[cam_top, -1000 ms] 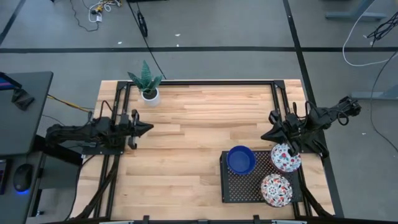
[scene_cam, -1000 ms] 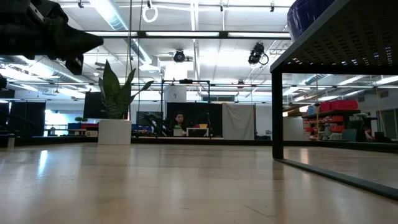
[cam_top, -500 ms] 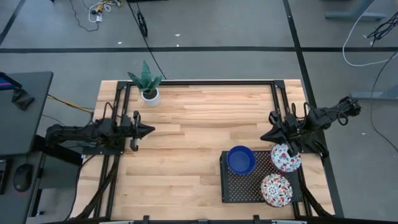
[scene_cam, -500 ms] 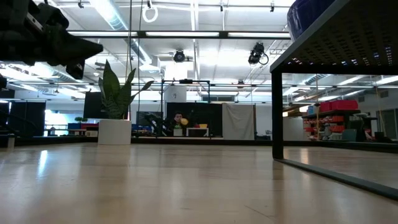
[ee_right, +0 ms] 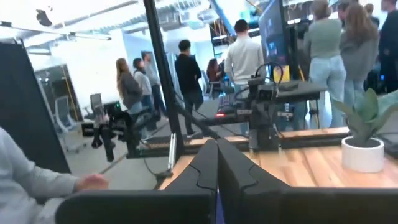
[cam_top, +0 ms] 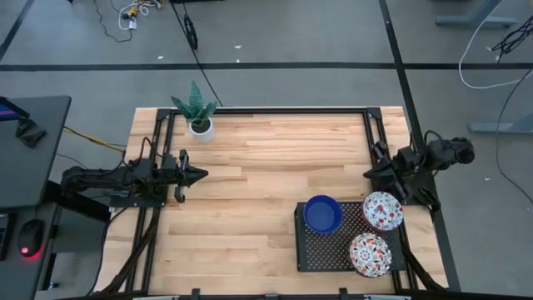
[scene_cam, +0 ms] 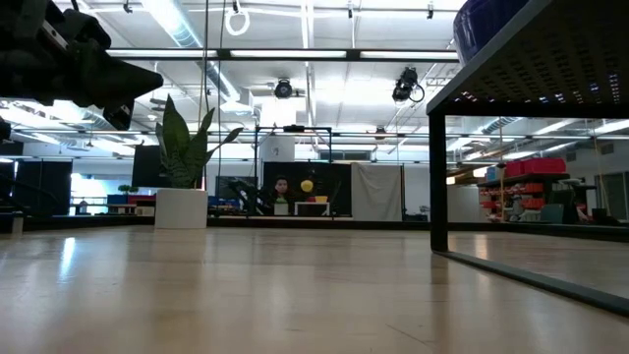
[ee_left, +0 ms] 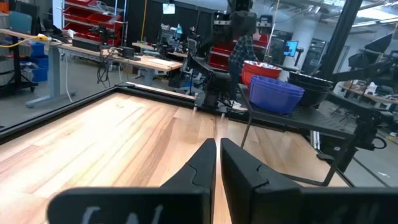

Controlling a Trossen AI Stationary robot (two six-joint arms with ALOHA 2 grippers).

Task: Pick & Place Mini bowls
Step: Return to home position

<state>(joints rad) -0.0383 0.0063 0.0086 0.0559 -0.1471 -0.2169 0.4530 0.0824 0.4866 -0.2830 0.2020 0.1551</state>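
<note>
Two hands were in view, each with its fingers pressed together and nothing between them. The left hand [cam_top: 200, 174] was held above the tabletop [cam_top: 266, 158] near its left edge, pointing toward the centre. In the left wrist view its fingers [ee_left: 202, 165] left only a thin slit between them and were clear of the wood. The right hand [cam_top: 368, 173] was at the right edge of the tabletop, just beside a corner of the shelf [cam_top: 321, 250], and touched no bowl. In the right wrist view its fingers [ee_right: 202, 165] met along a narrow line.

All mini bowls in view stood on the black perforated shelf, which occupied the right part of the tabletop on the side away from the plant pot [cam_top: 201, 127]. The blue bowls [cam_top: 322, 214] sat at the shelf corner nearest the tabletop's centre. One patterned bowl [cam_top: 382, 211] sat closest to the right hand, and a second patterned bowl [cam_top: 370, 254] sat at the outer corner. How many were stacked in each place could not be told from above.

A broad stretch of bare wood lay between the two hands. The plant pot stood at the far left corner, apart from the left hand. In the low view the shelf stood on legs with open space beneath it.
</note>
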